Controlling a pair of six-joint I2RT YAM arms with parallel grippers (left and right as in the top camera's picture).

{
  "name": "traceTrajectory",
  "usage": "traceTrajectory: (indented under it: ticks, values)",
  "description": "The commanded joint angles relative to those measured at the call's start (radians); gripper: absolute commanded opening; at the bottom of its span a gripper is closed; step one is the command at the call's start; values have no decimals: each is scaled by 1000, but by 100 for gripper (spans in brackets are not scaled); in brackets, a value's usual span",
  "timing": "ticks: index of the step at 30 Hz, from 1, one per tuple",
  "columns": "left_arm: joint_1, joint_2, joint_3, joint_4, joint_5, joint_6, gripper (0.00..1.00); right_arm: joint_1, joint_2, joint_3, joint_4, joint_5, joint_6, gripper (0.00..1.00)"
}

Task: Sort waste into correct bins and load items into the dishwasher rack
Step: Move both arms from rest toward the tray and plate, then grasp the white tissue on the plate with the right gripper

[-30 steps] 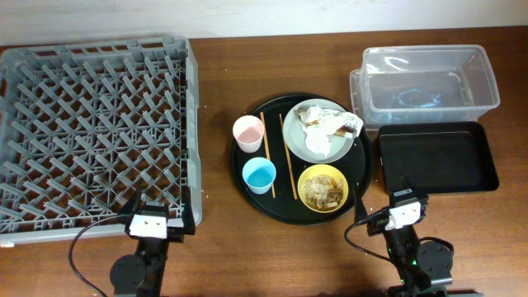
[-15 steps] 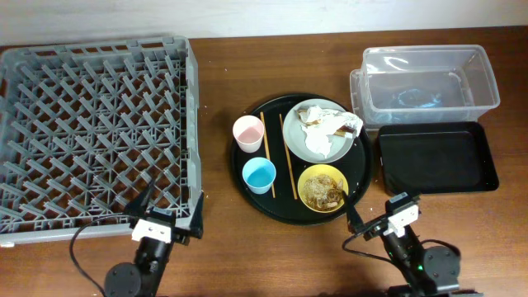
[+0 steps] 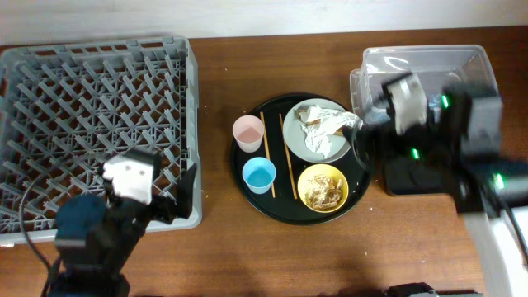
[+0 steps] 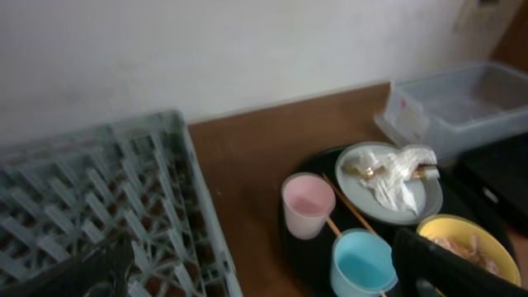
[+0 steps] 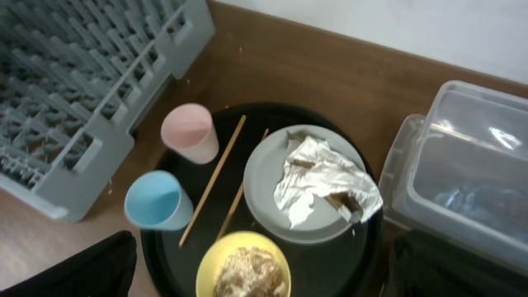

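Napkins (image 5: 322,177) lie crumpled on your grey plate (image 5: 268,202), on the round tray (image 5: 330,264) in the middle of the counter (image 3: 214,82). From above, both arms are a blur. Your wrist views show more: the left pincer (image 4: 260,272) and right pincer (image 5: 268,268) each spread wide, holding nothing. Only the top view shows the whole rack (image 3: 82,124), at the left.
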Motion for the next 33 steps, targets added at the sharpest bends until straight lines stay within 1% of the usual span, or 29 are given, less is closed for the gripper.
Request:
traceTrajectory:
  ticks: [1,2,3,4,6,8,9,10,13,14,17,19,22,27,33]
  values:
    - [-77,120,98,-29,-12,5,100,5,181,75,2,-54,15,98]
    - [-93,150,100,-21,-12,5,100,5,230,75,10,-78,6,98]
    - [-98,187,100,-11,-7,5,100,5,294,75,17,-105,-45,98]
    - [-98,214,100,-13,-11,5,100,5,338,75,26,-111,-66,98]
    - [-98,272,100,-1,12,4,100,5,412,75,65,-111,-59,99]
    - [-97,311,100,0,16,5,100,8,463,75,121,-63,-35,98]
    - [-97,342,100,5,14,4,100,30,496,75,160,70,-36,98]
    - [-98,372,100,10,15,-3,100,80,530,75,187,265,-37,98]
    - [-98,420,100,9,15,-3,100,178,581,75,205,520,-48,98]
    - [-98,438,100,8,16,-3,100,209,595,75,217,535,-48,98]
    - [-98,469,100,8,15,-3,100,235,607,75,255,511,-53,100]
    - [-98,473,100,8,15,-3,100,233,625,75,249,458,-119,99]
    - [-98,480,100,9,15,-3,100,233,678,75,249,410,-146,98]
    - [-98,516,100,8,15,-3,100,232,774,75,245,371,-145,98]
    - [-98,552,100,8,15,-3,100,172,848,75,260,326,-145,98]
